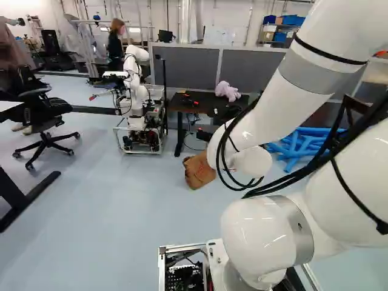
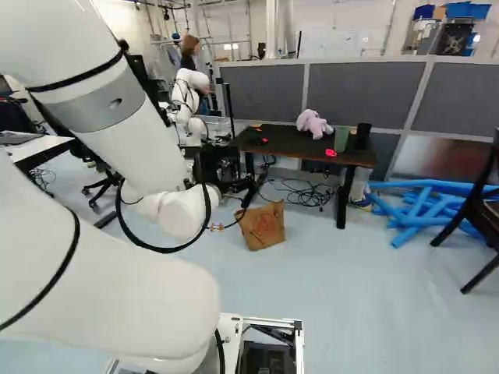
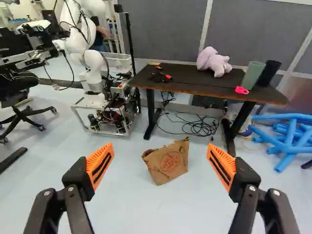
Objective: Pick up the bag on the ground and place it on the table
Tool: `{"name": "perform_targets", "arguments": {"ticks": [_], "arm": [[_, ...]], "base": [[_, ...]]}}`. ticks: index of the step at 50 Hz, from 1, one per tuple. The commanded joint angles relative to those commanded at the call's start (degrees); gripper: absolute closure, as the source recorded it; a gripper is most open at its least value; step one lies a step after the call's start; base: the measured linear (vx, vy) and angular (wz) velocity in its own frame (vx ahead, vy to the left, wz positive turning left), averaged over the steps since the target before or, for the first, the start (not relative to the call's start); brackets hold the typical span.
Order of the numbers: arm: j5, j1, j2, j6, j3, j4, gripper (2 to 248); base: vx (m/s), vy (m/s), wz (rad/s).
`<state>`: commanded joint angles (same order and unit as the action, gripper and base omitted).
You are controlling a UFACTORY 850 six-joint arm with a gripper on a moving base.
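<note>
The gripper (image 3: 160, 145) stood wide, with nothing held, its two orange pads (image 3: 101, 165) well apart on either side of the wrist view. The brown paper bag (image 3: 168, 163) was on the floor (image 3: 161, 209), ahead of the gripper and framed in the gap between its fingers, touched by neither. It leaned to one side, its top edge uneven, with a round red print on its front. The arm (image 1: 260, 115) reached forward, right of the middle in the left base view. Beyond the bag stood the table (image 3: 187, 85), with a dark top. On it were a pale purple stuffed toy (image 3: 214, 62), a green cup (image 3: 252, 75) beside a black cup (image 3: 268, 73), a small bright pink item (image 3: 241, 90) near the green one, and some red and black tools (image 3: 163, 77) close to the other end. Loose cables (image 3: 200, 127) lay on the floor under the table, and blue tubes (image 3: 288, 139) were piled near its cup end. Another robot (image 3: 92, 73) stood near the tool end, on a wheeled frame (image 3: 80, 117). Grey panels (image 3: 165, 29) rose behind the table.
</note>
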<state>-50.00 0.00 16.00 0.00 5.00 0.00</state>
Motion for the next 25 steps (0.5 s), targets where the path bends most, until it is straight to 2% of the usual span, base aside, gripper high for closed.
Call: {"name": "perform_targets", "arguments": {"ticks": [15, 25], "arm": [[0.0, 0.0, 0.0, 0.0, 0.0, 0.0, 3], [0.0, 0.0, 0.0, 0.0, 0.0, 0.0, 3]], "base": [[0.163, 0.036, 0.16], [0.163, 0.005, 0.002]]}}
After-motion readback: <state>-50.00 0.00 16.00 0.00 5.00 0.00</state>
